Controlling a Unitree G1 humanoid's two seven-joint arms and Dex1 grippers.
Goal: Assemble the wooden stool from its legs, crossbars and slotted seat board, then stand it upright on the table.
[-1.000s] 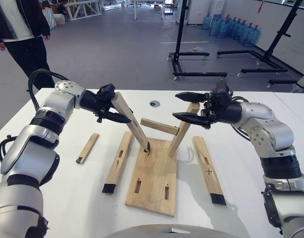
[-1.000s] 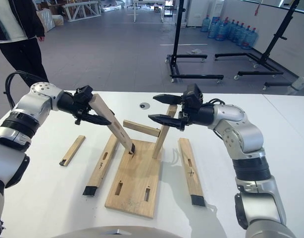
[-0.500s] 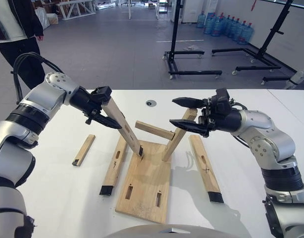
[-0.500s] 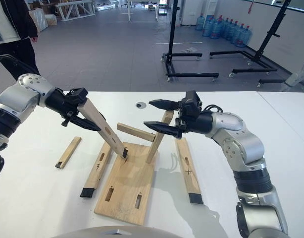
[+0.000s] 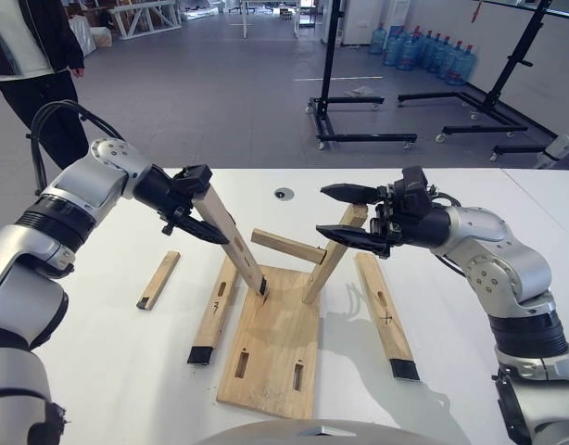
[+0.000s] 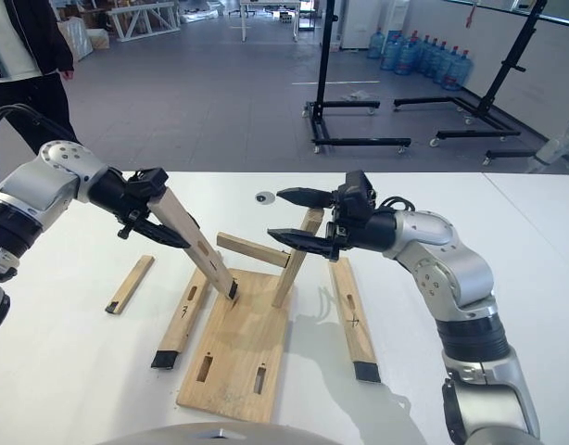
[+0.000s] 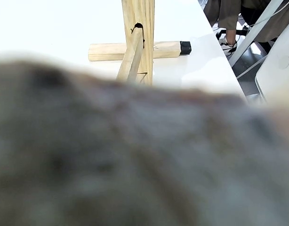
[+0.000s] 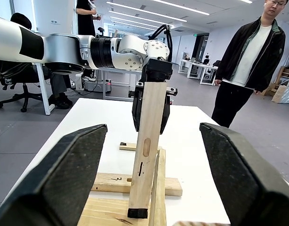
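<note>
Left claw is clamped on the top of a leg, upper left of centre in the head view. The leg slants down to the right, its dark-capped end touching the seat board at the board's far left corner; we can't tell if that end is actually in a slot. Right claw is spread wide, fingers straddling the top of the second leg without gripping it. That leg leans the opposite way from the board's far right side and carries a crossbar whose free end points at the held leg, close but apart. Two spare legs lie flat on the table, one left of the board and one right of it, with a short crossbar further left. We read the step as mating the crossbar end into the held leg's mortise, the oval hole seen in the right wrist view. To do it well, we'd close the right claw on the second leg first so it can't tip. Then we'd pivot the held leg about its lower end, slowly, with the mortise face square to the crossbar. Keep downward load light, or the board skates on the table.
</note>
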